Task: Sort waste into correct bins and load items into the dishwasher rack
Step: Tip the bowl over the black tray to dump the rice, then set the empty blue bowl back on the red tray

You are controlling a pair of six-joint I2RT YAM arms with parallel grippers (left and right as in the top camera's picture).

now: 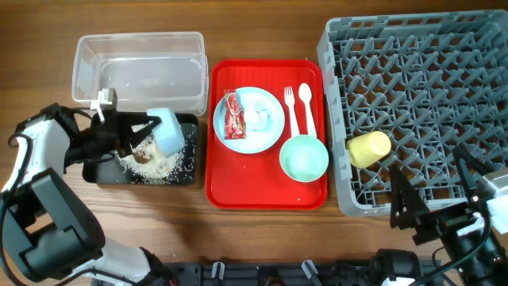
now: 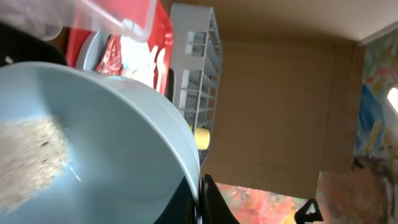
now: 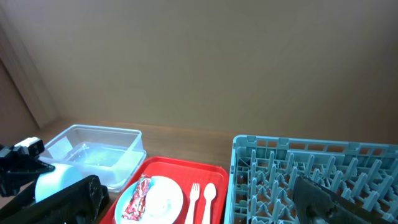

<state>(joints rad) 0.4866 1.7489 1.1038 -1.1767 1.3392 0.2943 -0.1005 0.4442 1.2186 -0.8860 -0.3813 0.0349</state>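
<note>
My left claw (image 1: 135,137) is clamped on the small bowl (image 1: 167,129), tilted over the black tray (image 1: 184,176), where scraps (image 1: 163,165) lie. Wrapper (image 1: 234,114) and tissue (image 1: 258,117) sit on the plate (image 1: 270,139). The cup (image 1: 369,148) lies in the rack (image 1: 421,71). My right claw (image 1: 413,210) hangs fully open, empty.

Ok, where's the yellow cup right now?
In the overhead view the yellow cup lies on its side in the grey rack, near its left edge, right of the mint-green bowl.
</note>
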